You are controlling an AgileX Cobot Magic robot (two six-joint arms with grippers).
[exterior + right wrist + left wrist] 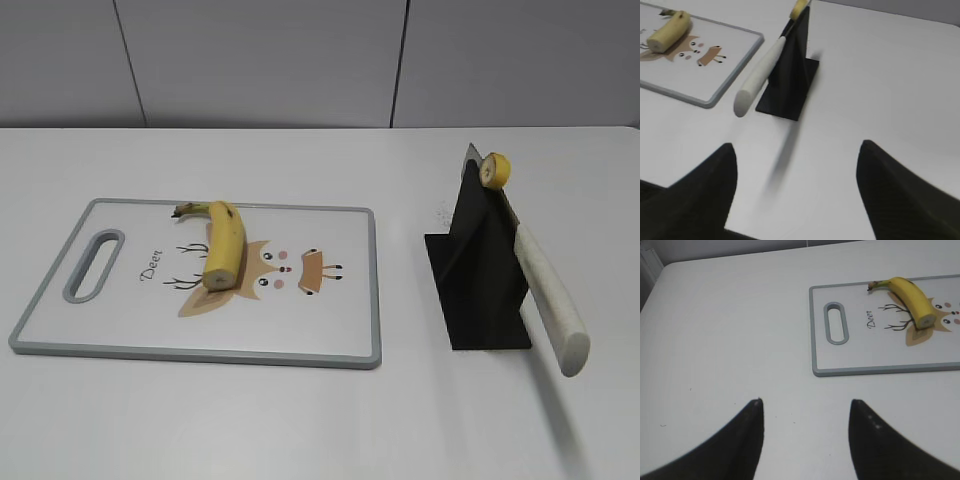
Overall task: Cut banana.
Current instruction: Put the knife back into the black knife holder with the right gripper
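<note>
The yellow banana (224, 244) lies on the white cutting board (120, 325), stem at the far end, flat cut end toward the front; it also shows in the left wrist view (910, 297) and the right wrist view (670, 31). A knife with a white handle (552, 300) rests in a black stand (475, 270), and a cut banana slice (495, 169) sticks to the blade top. My left gripper (806, 402) is open and empty over bare table, left of the board. My right gripper (797, 147) is open and empty, in front of the stand (790, 75). Neither gripper shows in the exterior view.
The board has a grey rim, a handle slot (95, 265) on its left and an orange-brown deer print (290, 270) in the middle. The white table (320, 420) runs to a grey wall at the back.
</note>
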